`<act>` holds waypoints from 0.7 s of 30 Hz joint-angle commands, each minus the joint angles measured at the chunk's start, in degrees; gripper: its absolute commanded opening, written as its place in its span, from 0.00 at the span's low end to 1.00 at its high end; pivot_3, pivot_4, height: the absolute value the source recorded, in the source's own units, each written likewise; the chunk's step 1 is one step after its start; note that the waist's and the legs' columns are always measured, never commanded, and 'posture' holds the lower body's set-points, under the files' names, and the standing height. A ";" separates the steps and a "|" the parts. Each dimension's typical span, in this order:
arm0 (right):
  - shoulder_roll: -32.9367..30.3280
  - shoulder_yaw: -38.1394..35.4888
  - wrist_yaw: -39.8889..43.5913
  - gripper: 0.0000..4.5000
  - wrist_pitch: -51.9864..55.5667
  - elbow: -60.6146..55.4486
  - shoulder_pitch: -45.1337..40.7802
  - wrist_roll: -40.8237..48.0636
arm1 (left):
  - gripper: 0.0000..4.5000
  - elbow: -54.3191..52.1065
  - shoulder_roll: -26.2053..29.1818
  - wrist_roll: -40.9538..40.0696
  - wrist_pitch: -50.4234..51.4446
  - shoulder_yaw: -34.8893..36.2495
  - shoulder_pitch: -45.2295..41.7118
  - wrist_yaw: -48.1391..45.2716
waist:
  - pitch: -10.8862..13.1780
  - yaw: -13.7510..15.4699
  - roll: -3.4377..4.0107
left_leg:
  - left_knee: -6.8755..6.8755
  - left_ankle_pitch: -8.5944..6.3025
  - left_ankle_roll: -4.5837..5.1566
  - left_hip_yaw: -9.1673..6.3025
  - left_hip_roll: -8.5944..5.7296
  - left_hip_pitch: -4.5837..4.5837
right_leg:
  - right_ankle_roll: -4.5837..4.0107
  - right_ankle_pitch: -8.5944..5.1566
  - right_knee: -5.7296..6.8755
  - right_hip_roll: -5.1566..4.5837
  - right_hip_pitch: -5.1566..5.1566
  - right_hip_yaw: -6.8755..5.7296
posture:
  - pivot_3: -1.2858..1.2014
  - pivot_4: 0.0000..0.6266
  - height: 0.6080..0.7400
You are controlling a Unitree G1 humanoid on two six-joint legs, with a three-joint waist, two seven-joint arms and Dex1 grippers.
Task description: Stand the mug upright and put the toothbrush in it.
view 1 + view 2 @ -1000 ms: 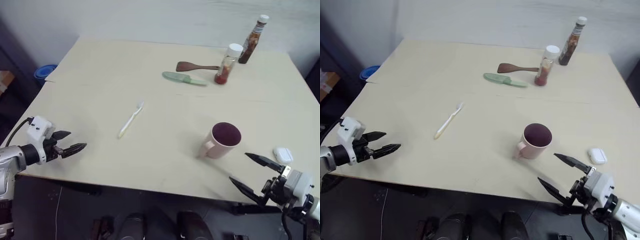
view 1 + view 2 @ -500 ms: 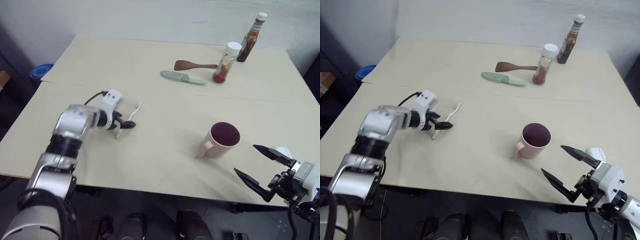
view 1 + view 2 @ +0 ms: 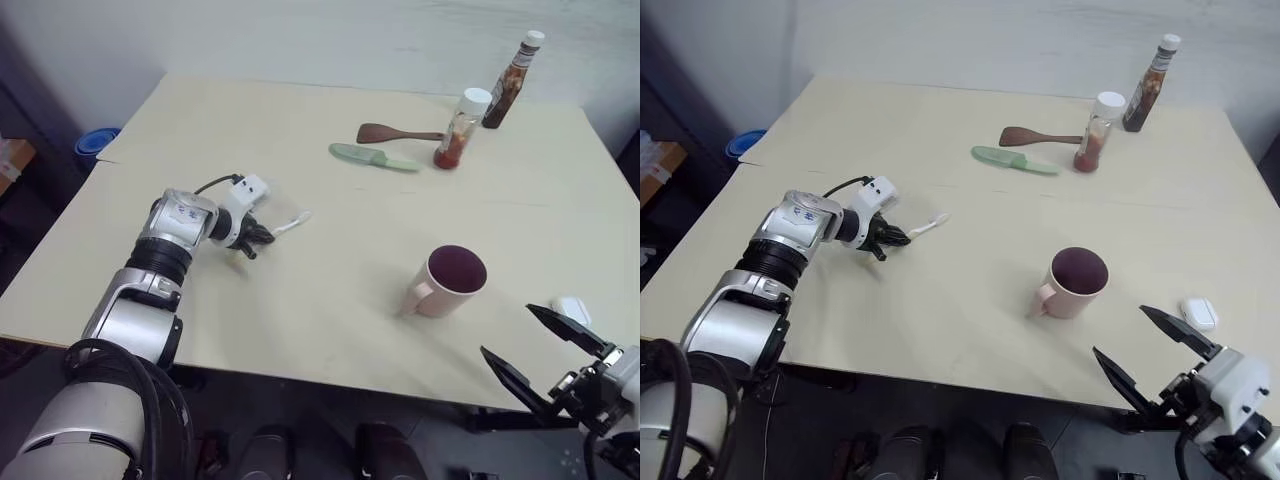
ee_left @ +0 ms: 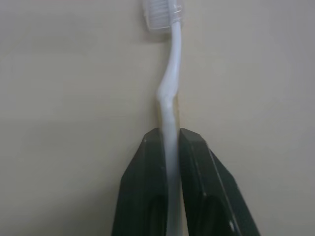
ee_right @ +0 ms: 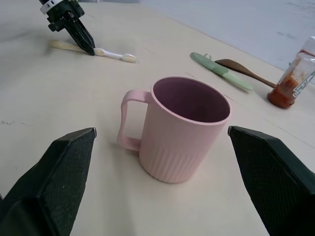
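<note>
toothbrush (image 4: 171, 105) now in left gripper (image 4: 171, 142)

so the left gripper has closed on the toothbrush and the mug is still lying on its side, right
Not quite. The left gripper is shut on the toothbrush, but the mug already stands upright, mouth up, as the right wrist view shows.

No legible text

The labels on the sauce bottle (image 3: 512, 75) and the jar (image 3: 456, 128) near the table's far right corner cannot be read.
</note>
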 commanded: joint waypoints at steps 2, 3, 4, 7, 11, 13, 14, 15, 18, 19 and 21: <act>4.24 -4.36 0.66 1.00 -4.63 -0.79 5.22 1.54 | 0.02 -17.74 -5.61 -19.69 0.87 13.38 -2.68 -11.59 | 0.19 0.11 -0.28 | 0.16 0.15 -0.27 -0.25 0.02 -0.31 | 0.00 0.00 0.03 -0.03 -0.09 -0.21 | 0.52 0.24 1.00; 4.88 -4.62 0.68 1.00 -4.99 -0.70 5.98 1.71 | 0.02 -21.61 -6.64 -22.26 1.61 13.93 -2.18 -13.70 | 0.19 0.06 -0.29 | 0.17 0.15 -0.29 -0.30 0.02 -0.42 | 0.03 0.02 0.06 -0.05 -0.11 -0.24 | 0.52 0.24 1.00; 5.80 -4.97 0.67 1.00 -5.73 -0.34 6.76 1.68 | 0.02 -25.41 -8.94 -26.10 4.24 14.71 -1.69 -14.91 | 0.19 -0.02 -0.29 | 0.17 0.14 -0.30 -0.36 0.02 -0.54 | 0.06 0.04 0.03 -0.06 -0.12 -0.23 | 0.52 0.24 1.00; 8.60 -6.44 -0.27 1.00 -8.29 1.50 7.61 1.46 | 0.02 -30.60 -17.61 -32.95 3.29 15.68 0.52 -16.59 | 0.06 -0.06 -0.06 | 0.19 0.10 -0.29 -0.31 -0.02 -0.53 | 0.10 0.06 -0.14 -0.05 -0.06 -0.24 | 0.52 0.24 1.00; 13.03 -7.58 -0.74 1.00 -13.15 3.65 8.17 2.15 | 0.02 -28.38 -29.90 -31.02 -7.45 9.53 5.41 -21.14 | 0.04 -0.11 -0.01 | 0.18 0.07 -0.24 -0.06 -0.10 -0.21 | 0.15 0.06 -0.34 0.02 0.11 -0.09 | 0.52 0.24 1.00; 14.88 -6.77 0.10 1.00 -15.13 3.78 9.23 2.12 | 0.02 -24.36 -34.20 -29.28 -12.78 8.14 6.67 -21.43 | 0.06 -0.18 -0.04 | 0.18 0.10 -0.26 0.03 -0.09 -0.11 | 0.15 0.06 -0.27 0.14 0.10 0.02 | 0.52 0.24 1.00; 15.72 -6.05 0.41 1.00 -15.80 3.55 9.82 2.03 | 0.02 -21.49 -36.01 -27.47 -17.62 7.44 7.15 -21.68 | 0.08 -0.27 -0.05 | 0.19 0.10 -0.26 0.03 -0.09 -0.09 | 0.15 0.07 -0.26 0.17 0.09 0.05 | 0.52 0.24 1.00; 16.44 -5.26 0.48 1.00 -16.28 3.25 10.10 1.99 | 0.02 -18.20 -37.46 -25.53 -23.03 7.22 7.28 -21.33 | 0.08 -0.45 -0.05 | 0.18 0.08 -0.23 0.04 -0.09 -0.09 | 0.17 0.10 -0.25 0.21 0.08 0.11 | 0.52 0.24 1.00; 17.98 -2.18 0.80 1.00 -17.29 2.58 10.66 1.07 | 0.02 -8.95 -40.94 -22.47 -35.74 7.57 6.79 -20.12 | 0.01 -1.37 0.08 | 0.08 -0.04 -0.03 0.21 0.01 0.15 | 0.09 0.16 -0.23 0.32 0.14 0.31 | 0.52 0.24 1.00; 18.21 -1.21 0.86 1.00 -17.52 2.32 10.88 0.68 | 0.02 -6.64 -41.31 -21.52 -38.33 6.94 6.60 -21.09 | -0.05 -1.50 0.18 | 0.07 -0.04 -0.03 0.21 0.07 0.15 | 0.09 0.16 -0.23 0.31 0.12 0.31 | 0.52 0.24 1.00; 18.39 0.11 0.47 1.00 -17.73 1.90 10.98 0.63 | 0.02 -2.29 -42.22 -20.68 -43.67 7.51 5.53 -20.65 | -0.05 -1.43 0.19 | 0.05 -0.06 0.00 0.21 0.12 0.13 | 0.09 0.15 -0.23 0.28 0.07 0.32 | 0.52 0.24 1.00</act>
